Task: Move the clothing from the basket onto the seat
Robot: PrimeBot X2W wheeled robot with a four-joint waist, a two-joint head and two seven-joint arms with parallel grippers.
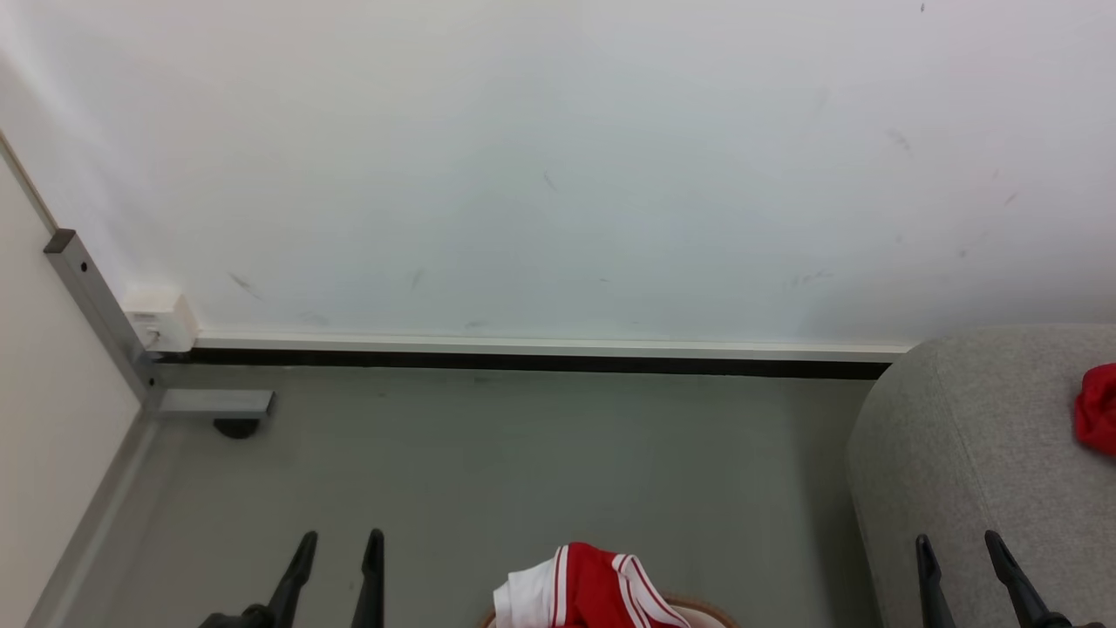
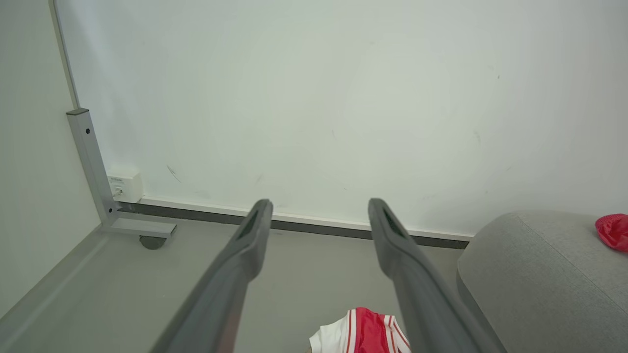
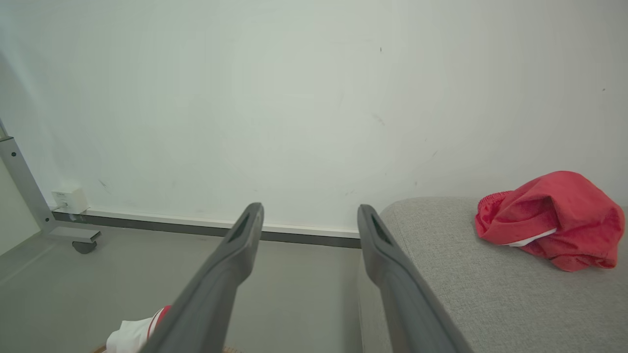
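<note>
A red garment with white stripes (image 1: 593, 593) pokes up from the basket, whose brown rim (image 1: 702, 609) just shows at the bottom of the head view; this garment (image 2: 360, 333) also appears low in the left wrist view. A second red garment (image 3: 549, 218) lies crumpled on the grey seat (image 3: 490, 284), seen too at the head view's right edge (image 1: 1097, 408). My left gripper (image 1: 342, 542) is open and empty above the floor, left of the basket. My right gripper (image 1: 956, 542) is open and empty over the seat's near left corner (image 1: 976, 453).
A white wall with a dark skirting strip (image 1: 523, 359) runs behind. A grey metal frame leg with a castor (image 1: 235, 426) and a small white box (image 1: 161, 318) stand at the back left. Grey floor (image 1: 523, 462) lies between the frame and the seat.
</note>
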